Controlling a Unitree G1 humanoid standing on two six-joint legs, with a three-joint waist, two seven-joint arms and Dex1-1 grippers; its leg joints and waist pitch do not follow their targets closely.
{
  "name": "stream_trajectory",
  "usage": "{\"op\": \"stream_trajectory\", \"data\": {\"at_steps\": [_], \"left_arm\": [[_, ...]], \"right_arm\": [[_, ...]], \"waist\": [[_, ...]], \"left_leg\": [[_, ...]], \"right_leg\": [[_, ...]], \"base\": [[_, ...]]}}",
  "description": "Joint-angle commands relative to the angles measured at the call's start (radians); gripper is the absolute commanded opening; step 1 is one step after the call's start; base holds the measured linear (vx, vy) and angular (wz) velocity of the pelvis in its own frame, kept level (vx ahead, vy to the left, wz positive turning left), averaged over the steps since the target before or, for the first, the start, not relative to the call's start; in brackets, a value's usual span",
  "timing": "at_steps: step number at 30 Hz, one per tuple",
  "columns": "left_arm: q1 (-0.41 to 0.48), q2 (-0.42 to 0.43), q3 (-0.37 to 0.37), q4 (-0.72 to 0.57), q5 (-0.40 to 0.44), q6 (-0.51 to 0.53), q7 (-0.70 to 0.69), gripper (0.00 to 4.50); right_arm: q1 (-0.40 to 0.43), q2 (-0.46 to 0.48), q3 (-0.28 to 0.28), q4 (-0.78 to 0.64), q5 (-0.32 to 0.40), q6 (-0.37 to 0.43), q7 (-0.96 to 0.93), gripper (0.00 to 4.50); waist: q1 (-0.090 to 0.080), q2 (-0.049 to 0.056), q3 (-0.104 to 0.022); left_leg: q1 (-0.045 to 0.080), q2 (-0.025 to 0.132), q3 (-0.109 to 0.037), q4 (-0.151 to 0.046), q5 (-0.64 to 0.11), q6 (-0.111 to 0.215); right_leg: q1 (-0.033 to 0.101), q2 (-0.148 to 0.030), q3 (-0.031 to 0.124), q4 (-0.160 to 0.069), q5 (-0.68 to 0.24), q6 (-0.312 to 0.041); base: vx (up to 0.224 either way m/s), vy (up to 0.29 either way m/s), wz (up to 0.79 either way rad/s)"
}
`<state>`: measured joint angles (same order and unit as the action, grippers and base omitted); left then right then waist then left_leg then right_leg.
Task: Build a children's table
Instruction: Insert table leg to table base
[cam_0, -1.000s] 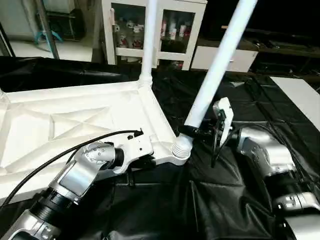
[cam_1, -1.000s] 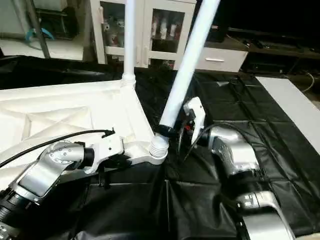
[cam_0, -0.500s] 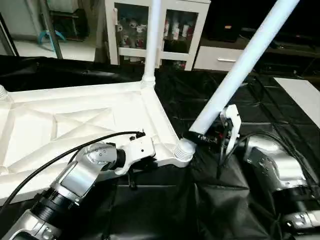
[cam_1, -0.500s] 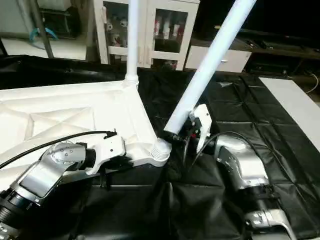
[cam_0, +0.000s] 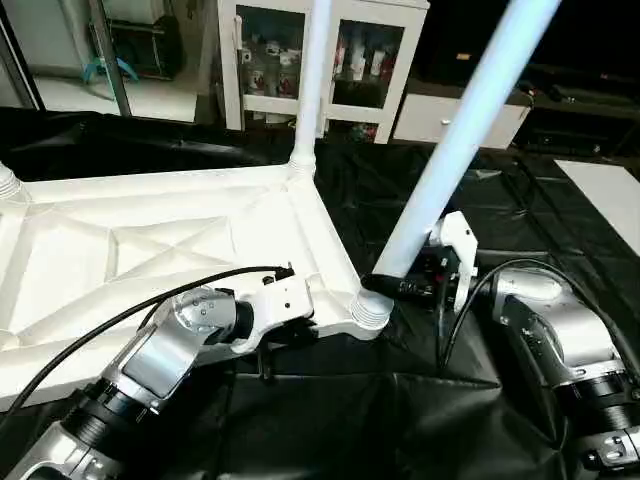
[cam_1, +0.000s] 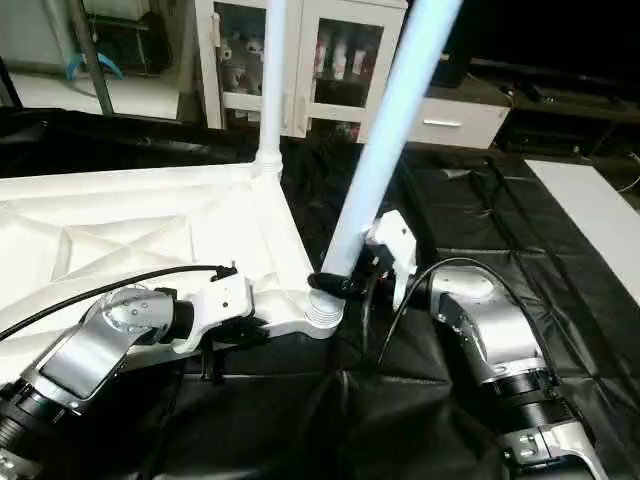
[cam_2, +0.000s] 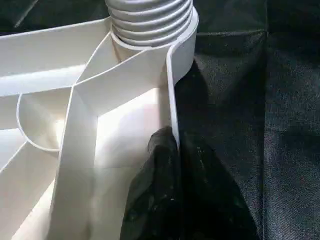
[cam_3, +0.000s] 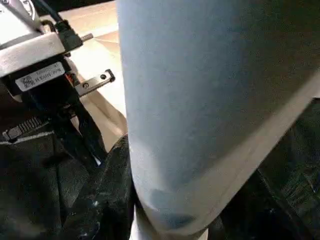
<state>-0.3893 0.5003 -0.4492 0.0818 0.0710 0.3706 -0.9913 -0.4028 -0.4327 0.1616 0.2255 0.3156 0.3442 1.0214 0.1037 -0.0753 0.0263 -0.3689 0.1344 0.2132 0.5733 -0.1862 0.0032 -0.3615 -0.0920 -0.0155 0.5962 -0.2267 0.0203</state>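
Lying upside down on the black cloth (cam_0: 420, 420), the table top (cam_0: 150, 250) shows its ribbed underside, and its near right corner sits well within the robot's reach. One leg (cam_0: 312, 80) stands upright in the far right corner. A second leg (cam_0: 470, 130) leans away to the right, its foot resting in the near corner socket (cam_0: 370, 310), whose ridged collar shows in the left wrist view.

The left gripper (cam_2: 167, 165) pinches the thin side wall of the top just beside that socket, one finger inside the wall and one outside. The right gripper (cam_0: 395, 285) is clamped around the tilted leg right above the socket, its black fingers (cam_1: 335, 284) wrapping the tube.

My main worry is the tilt: pushing down while the leg leans could jam it or cross it in the collar, or lever the light top up off the cloth. The pinch on a thin wall could also slip under that load.

Room is good to the right and front, where only cloth lies. Behind stands a white cabinet (cam_0: 320, 60), well apart, and the upright leg is near enough to limit swinging the tilted one leftward.
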Motion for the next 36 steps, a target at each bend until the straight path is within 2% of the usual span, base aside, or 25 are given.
{"op": "stream_trajectory", "data": {"at_steps": [1, 3, 6, 8, 9, 11, 19, 22, 25, 26, 27, 28, 30, 32, 33, 34, 35, 36], "left_arm": [[0.023, 0.018, -0.027, 0.043, 0.039, 0.023, 0.007, 0.00], [0.024, 0.018, -0.028, 0.042, 0.038, 0.024, 0.007, 0.00], [0.024, 0.019, -0.028, 0.041, 0.038, 0.024, 0.006, 0.00], [0.024, 0.019, -0.028, 0.042, 0.037, 0.022, 0.005, 0.00], [0.024, 0.019, -0.028, 0.042, 0.036, 0.022, 0.005, 0.00], [0.023, 0.018, -0.028, 0.043, 0.035, 0.021, 0.003, 0.00], [0.026, 0.016, -0.023, 0.047, 0.026, 0.021, 0.007, 0.00], [0.037, 0.000, -0.001, 0.043, 0.003, 0.042, 0.021, 0.00], [0.046, -0.020, 0.015, 0.025, -0.013, 0.080, 0.040, 0.00], [0.047, -0.026, 0.017, 0.023, -0.015, 0.088, 0.046, 0.00], [0.045, -0.076, 0.025, 0.009, -0.021, 0.142, 0.092, 0.00], [0.044, -0.087, 0.026, 0.007, -0.021, 0.152, 0.102, 0.00], [0.038, -0.127, 0.026, 0.004, -0.020, 0.188, 0.136, 0.00], [0.029, -0.155, 0.025, 0.009, -0.015, 0.210, 0.160, 0.00], [0.022, -0.174, 0.025, 0.012, -0.012, 0.225, 0.175, 0.00], [0.007, -0.205, 0.028, 0.027, -0.003, 0.247, 0.207, 0.00], [-0.035, -0.283, 0.044, 0.074, 0.025, 0.296, 0.303, 0.00], [-0.061, -0.331, 0.053, 0.102, 0.034, 0.319, 0.351, 0.00]], "right_arm": [[0.079, -0.009, 0.071, 0.122, -0.091, 0.076, -0.030, 1.81], [0.083, 0.004, 0.063, 0.145, -0.096, 0.067, -0.061, 1.81], [0.092, 0.018, 0.055, 0.167, -0.095, 0.055, -0.096, 1.81], [0.098, 0.024, 0.053, 0.170, -0.097, 0.051, -0.102, 1.81], [0.099, 0.027, 0.052, 0.171, -0.097, 0.049, -0.106, 1.81], [0.101, 0.033, 0.046, 0.171, -0.097, 0.043, -0.116, 1.81], [0.084, 0.052, 0.023, 0.180, -0.096, 0.013, -0.173, 1.81], [0.062, 0.075, -0.006, 0.207, -0.109, -0.005, -0.255, 1.81], [0.042, 0.099, -0.028, 0.238, -0.124, -0.022, -0.334, 1.81], [0.038, 0.103, -0.031, 0.243, -0.126, -0.025, -0.344, 1.81], [0.008, 0.137, -0.055, 0.285, -0.138, -0.045, -0.434, 1.81], [0.002, 0.144, -0.060, 0.293, -0.139, -0.049, -0.451, 1.81], [-0.023, 0.171, -0.077, 0.328, -0.144, -0.064, -0.517, 1.81], [-0.044, 0.186, -0.086, 0.357, -0.150, -0.074, -0.561, 1.81], [-0.059, 0.195, -0.089, 0.379, -0.153, -0.083, -0.590, 1.81], [-0.081, 0.208, -0.095, 0.408, -0.157, -0.097, -0.628, 1.81], [-0.127, 0.236, -0.105, 0.461, -0.159, -0.110, -0.698, 1.81], [-0.152, 0.252, -0.109, 0.492, -0.161, -0.110, -0.742, 1.81]], "waist": [[-0.012, 0.019, -0.025], [-0.014, 0.019, -0.024], [-0.023, 0.019, -0.024], [-0.027, 0.019, -0.023], [-0.028, 0.021, -0.023], [-0.029, 0.020, -0.024], [-0.029, 0.020, -0.024], [-0.034, 0.020, -0.022], [-0.048, 0.022, -0.019], [-0.056, 0.023, -0.018], [-0.066, 0.030, -0.017], [-0.073, 0.031, -0.017], [-0.092, 0.040, -0.015], [-0.097, 0.047, -0.010], [-0.099, 0.053, -0.009], [-0.099, 0.056, -0.006], [-0.088, 0.059, -0.006], [-0.057, 0.056, -0.011]], "left_leg": [[0.037, 0.103, -0.058, -0.096, -0.407, -0.108], [0.037, 0.103, -0.059, -0.098, -0.434, -0.116], [0.042, 0.102, -0.069, -0.101, -0.553, -0.144], [0.043, 0.102, -0.075, -0.102, -0.589, -0.148], [0.043, 0.102, -0.076, -0.102, -0.599, -0.149], [0.044, 0.102, -0.077, -0.103, -0.615, -0.149], [0.042, 0.103, -0.075, -0.104, -0.603, -0.147], [0.039, 0.101, -0.079, -0.106, -0.627, -0.152], [0.038, 0.099, -0.089, -0.107, -0.691, -0.166], [0.037, 0.098, -0.094, -0.109, -0.726, -0.168], [0.038, 0.100, -0.099, -0.113, -0.756, -0.179], [0.032, 0.098, -0.104, -0.116, -0.766, -0.185], [0.031, 0.095, -0.110, -0.129, -0.851, -0.203], [0.027, 0.095, -0.109, -0.141, -0.886, -0.204], [0.021, 0.095, -0.110, -0.154, -0.925, -0.208], [0.014, 0.095, -0.093, -0.177, -0.956, -0.211], [-0.001, 0.097, -0.065, -0.210, -0.960, -0.203], [-0.027, 0.098, -0.016, -0.261, -0.922, -0.204]], "right_leg": [[-0.019, -0.065, 0.036, -0.077, -0.226, -0.152], [-0.021, -0.064, 0.035, -0.079, -0.253, -0.146], [-0.031, -0.066, 0.034, -0.090, -0.372, -0.113], [-0.034, -0.067, 0.034, -0.094, -0.415, -0.100], [-0.035, -0.067, 0.034, -0.096, -0.424, -0.097], [-0.038, -0.067, 0.035, -0.098, -0.433, -0.089], [-0.040, -0.065, 0.036, -0.096, -0.396, -0.096], [-0.041, -0.066, 0.034, -0.098, -0.436, -0.089], [-0.045, -0.067, 0.029, -0.103, -0.517, -0.077], [-0.045, -0.065, 0.025, -0.108, -0.551, -0.068], [-0.043, -0.063, 0.020, -0.107, -0.545, -0.071], [-0.038, -0.062, 0.014, -0.105, -0.534, -0.072], [-0.031, -0.050, -0.007, -0.104, -0.499, -0.073], [-0.022, -0.046, -0.019, -0.101, -0.479, -0.073], [-0.011, -0.037, -0.033, -0.095, -0.461, -0.070], [-0.007, -0.023, -0.046, -0.077, -0.428, -0.081], [0.012, -0.006, -0.061, -0.039, -0.376, -0.094], [0.045, 0.008, -0.067, 0.052, -0.300, -0.102]], "base": [[0.000, 0.000, 0.00], [0.000, 0.000, 0.00], [0.000, 0.000, 0.00], [0.000, 0.000, 0.00], [0.000, 0.000, 0.00], [0.000, 0.000, 0.00], [0.000, 0.000, 0.00], [0.000, 0.000, 0.00], [0.000, 0.000, 0.00], [0.000, 0.000, 0.00], [0.000, 0.000, 0.00], [-0.046, 0.042, -0.18], [-0.052, 0.052, -0.19], [-0.060, 0.047, -0.16], [-0.064, 0.044, -0.16], [-0.072, 0.023, -0.05], [-0.105, -0.007, 0.11], [-0.105, -0.007, 0.11]]}}
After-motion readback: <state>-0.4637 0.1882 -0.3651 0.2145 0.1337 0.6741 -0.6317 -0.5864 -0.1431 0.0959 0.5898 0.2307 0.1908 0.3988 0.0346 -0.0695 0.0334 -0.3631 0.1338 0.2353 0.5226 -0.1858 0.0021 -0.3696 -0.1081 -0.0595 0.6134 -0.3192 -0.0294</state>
